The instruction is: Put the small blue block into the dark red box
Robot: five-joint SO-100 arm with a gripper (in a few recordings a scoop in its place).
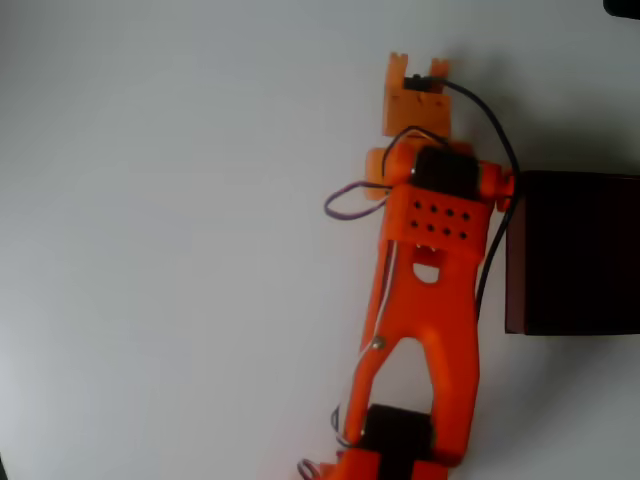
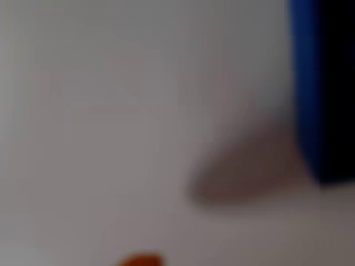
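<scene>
reaching: my orange arm stretches from the bottom edge of the overhead view up the middle of the white table, with its wrist bent near the top.
gripper: my gripper sits at the top of the arm in the overhead view, seen from above; i cannot tell whether its fingers are apart or together, or whether anything sits between them.
small blue block: in the wrist view a blurred bright blue shape runs down the right edge, with black beside it at the very edge. it is too out of focus for me to say for sure that it is the block, or whether i touch it.
dark red box: the dark red box lies at the right edge of the overhead view, just beside my arm's upper part and lower than my gripper; its top looks very dark.
cable: a black cable loops from my gripper down past the box's left side.
wrist view: soft grey shadow on the pale table, and a small orange bit at the bottom edge.
</scene>
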